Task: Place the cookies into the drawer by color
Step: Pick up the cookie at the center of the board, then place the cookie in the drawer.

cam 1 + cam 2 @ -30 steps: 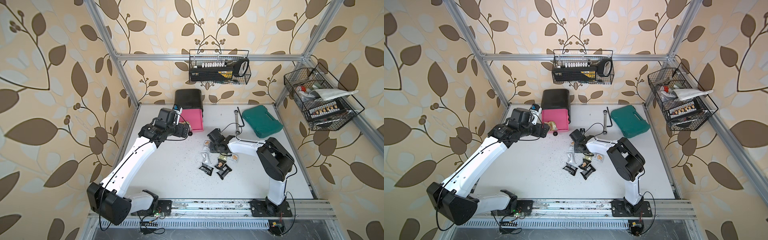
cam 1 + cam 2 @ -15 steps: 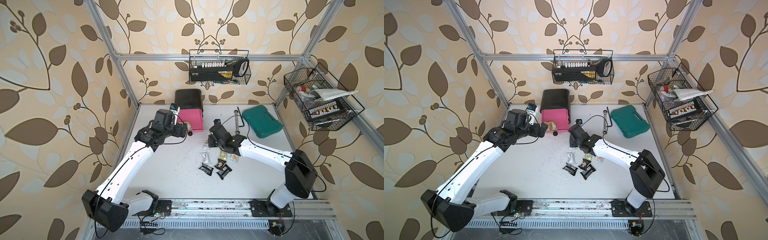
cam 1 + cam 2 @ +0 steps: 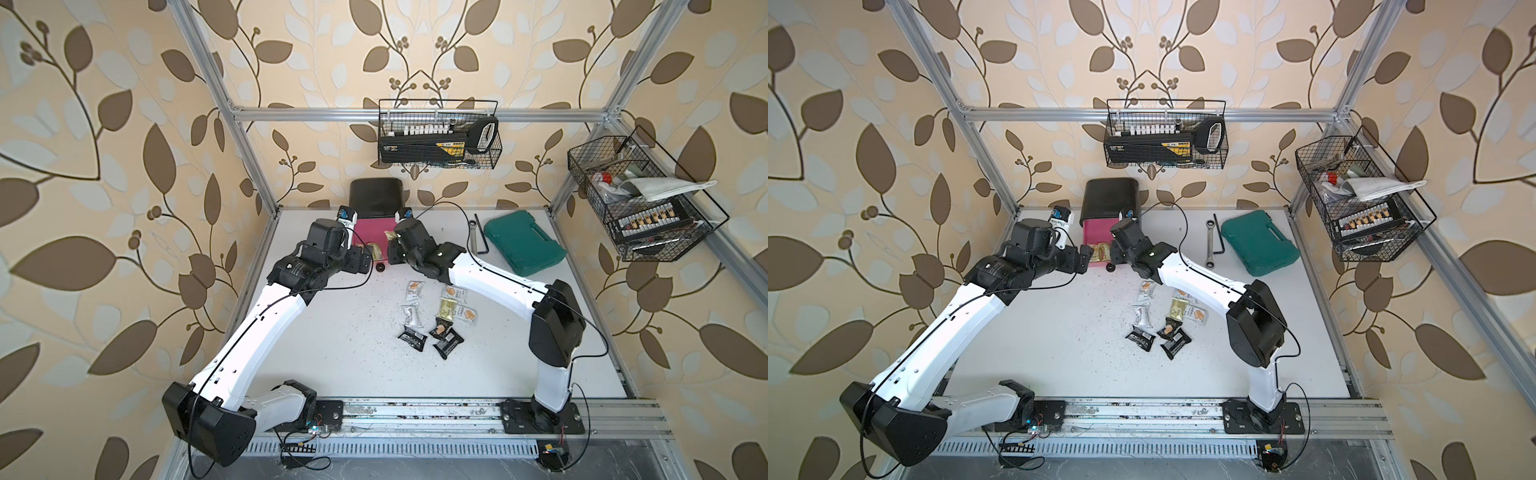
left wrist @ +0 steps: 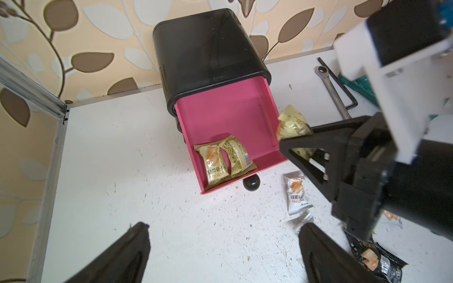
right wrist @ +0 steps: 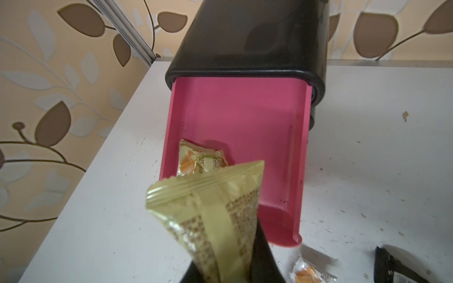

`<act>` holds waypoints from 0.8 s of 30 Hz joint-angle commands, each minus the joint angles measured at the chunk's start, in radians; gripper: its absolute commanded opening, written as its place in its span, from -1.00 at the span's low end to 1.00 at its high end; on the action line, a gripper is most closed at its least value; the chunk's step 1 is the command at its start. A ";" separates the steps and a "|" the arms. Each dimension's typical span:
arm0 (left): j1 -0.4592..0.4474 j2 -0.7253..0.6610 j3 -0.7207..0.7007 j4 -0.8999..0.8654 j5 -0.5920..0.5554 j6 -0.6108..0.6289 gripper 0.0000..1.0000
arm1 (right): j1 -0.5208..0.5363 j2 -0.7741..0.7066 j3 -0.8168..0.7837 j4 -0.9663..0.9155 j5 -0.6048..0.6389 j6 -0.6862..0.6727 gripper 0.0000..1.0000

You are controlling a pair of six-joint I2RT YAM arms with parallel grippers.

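Yellow-green packet (image 5: 210, 215) pinched in right tool (image 4: 296, 138) at pink drawer (image 4: 228, 110) rim.

Beige leaf-patterned wallpaper (image 3: 124, 124) surrounds a speckled white table (image 3: 332, 353) framed by aluminium rails (image 3: 415, 113).

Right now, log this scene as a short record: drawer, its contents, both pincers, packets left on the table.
cabinet: black, pink drawer pulled out
in drawer: two yellow-green packets, side by side near its front
right pincer: shut on a third yellow-green packet, held at the drawer's side wall
left pincer: open, empty, near the drawer's front
table: loose pile of white, black and one yellow-green packet
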 commanded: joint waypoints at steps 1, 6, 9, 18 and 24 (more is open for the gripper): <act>0.008 -0.029 -0.006 0.027 -0.018 0.009 0.97 | -0.011 0.081 0.086 -0.009 0.006 -0.037 -0.72; 0.008 -0.026 -0.006 0.026 -0.019 0.009 0.97 | -0.019 0.166 0.178 -0.051 -0.010 -0.036 -0.71; 0.008 -0.024 -0.004 0.026 -0.012 0.006 0.97 | -0.027 0.192 0.182 -0.041 -0.014 -0.027 -0.69; 0.008 -0.019 -0.006 0.027 -0.006 0.004 0.97 | -0.043 0.259 0.247 -0.094 -0.104 -0.008 -0.39; 0.008 -0.014 -0.006 0.027 0.001 0.001 0.97 | -0.041 0.179 0.236 -0.112 -0.126 -0.004 -0.23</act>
